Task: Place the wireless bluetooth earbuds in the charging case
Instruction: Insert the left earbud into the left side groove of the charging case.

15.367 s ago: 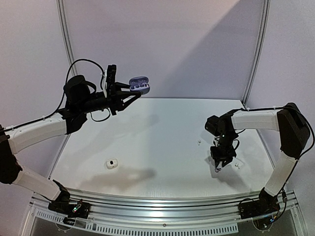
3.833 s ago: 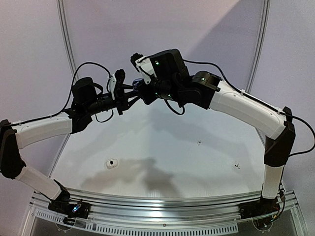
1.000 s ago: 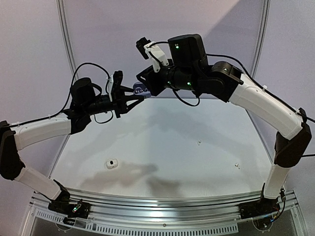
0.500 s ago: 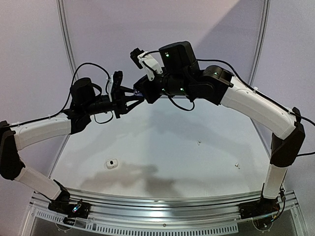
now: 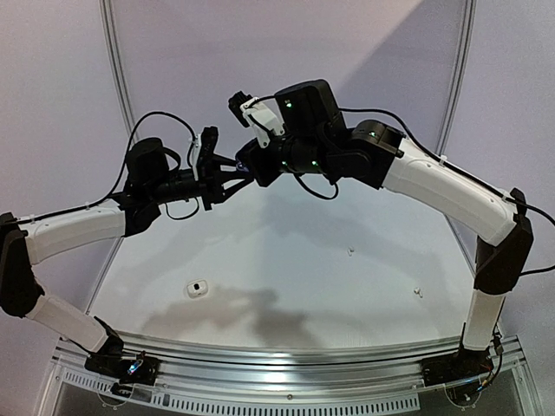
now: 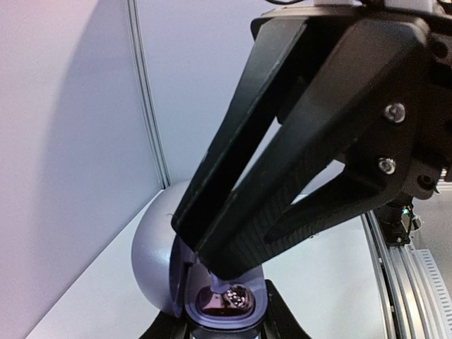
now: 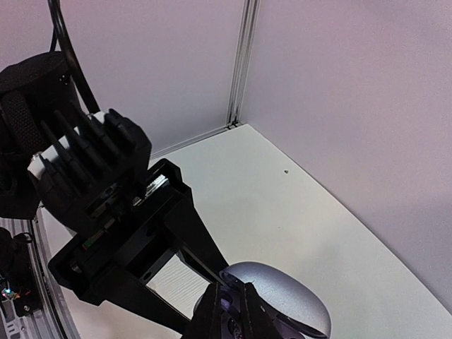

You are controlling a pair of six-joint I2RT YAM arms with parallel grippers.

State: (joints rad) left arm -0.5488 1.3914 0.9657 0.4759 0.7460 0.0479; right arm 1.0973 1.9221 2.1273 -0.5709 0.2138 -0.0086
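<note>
While raised high above the far part of the bench [image 5: 286, 290], grips the grey-purple case [image 6: 157, 258] by its lower half with the left claw [image 5: 236, 172], clamped on both sides of the shell, lid swung open and standing up on the left in the left wrist view. Meets it from the opposite side with the right claw [image 6: 217, 270], fingers drawn narrow and converging to a point right at the mouth of the open case, touching or almost touching the inner rim; cannot tell whether pinching anything, though shows a small lilac bit just under the tips. Dark, glossy well of the case, just below those tips. From the right wrist, domed lid of the held case just right of the right claw's tips, with the ribbed black body of the left claw behind and to the left. Down on the bench, well apart from both claws: a white case [image 5: 198, 288] toward the left front, one tiny white earbud [image 5: 350, 251] right of centre, and another white earbud [image 5: 417, 292] nearer the right front edge
</note>
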